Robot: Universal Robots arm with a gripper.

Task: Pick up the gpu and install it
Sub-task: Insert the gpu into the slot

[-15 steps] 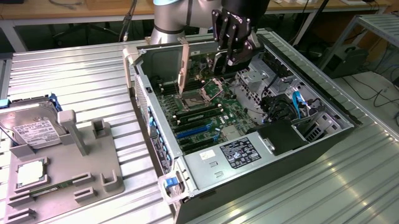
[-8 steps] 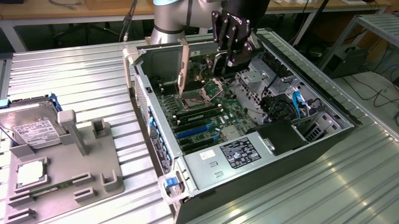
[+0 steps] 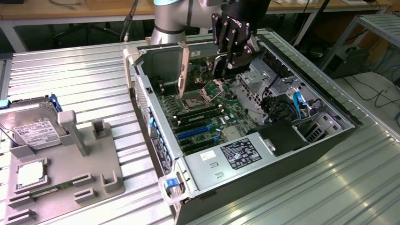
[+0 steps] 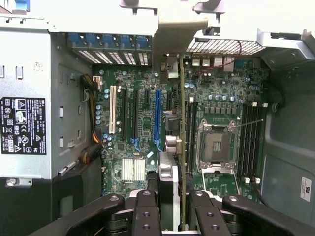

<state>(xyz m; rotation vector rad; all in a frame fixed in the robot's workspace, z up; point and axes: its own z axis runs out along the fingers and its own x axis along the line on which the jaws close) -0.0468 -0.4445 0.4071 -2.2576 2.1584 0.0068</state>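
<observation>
Green gpu (image 4: 181,147) clamped on edge in gripper (image 4: 174,212), over motherboard (image 4: 145,142), exterior view's 12 o'clock. Install step, card unseated. Seating likely needs edge aligned over blue slot (image 4: 158,115).

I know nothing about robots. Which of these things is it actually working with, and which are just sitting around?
Part of the job:
- gpu, gripped on edge by the gripper
- open computer case
- motherboard inside it

Just lying about:
- hard drive
- memory stick
- grey holder they rest on, beside the case
</observation>
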